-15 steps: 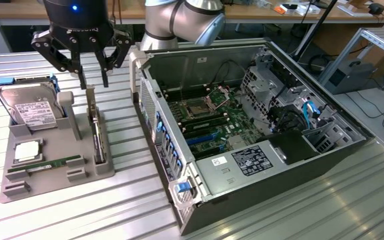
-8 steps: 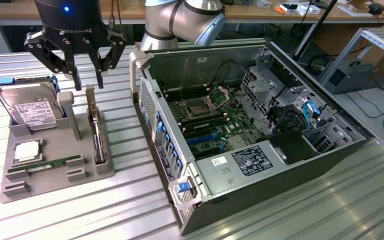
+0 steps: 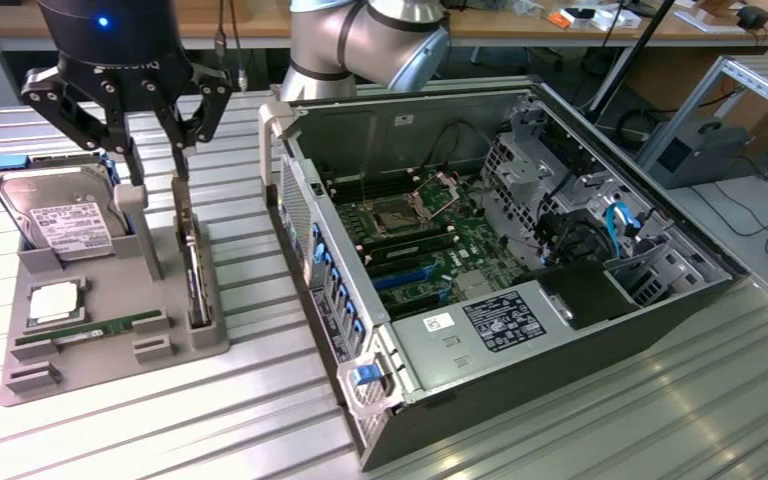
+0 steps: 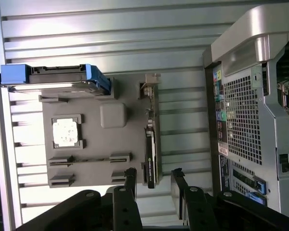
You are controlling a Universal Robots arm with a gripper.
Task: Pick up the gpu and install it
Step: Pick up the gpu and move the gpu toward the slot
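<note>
Hand [image 3: 155, 185], black, two-fingered: we find it partly open, empty, above the thin dark gpu card [image 3: 195, 272]. Card stands on edge in a grey plastic holder [image 3: 104, 360].

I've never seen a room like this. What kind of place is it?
Probably a robot lab or workshop for building computers. A robot arm rises behind an open computer case on a metal table, and a grey tray holds parts such as a hard drive and the gpu.
</note>
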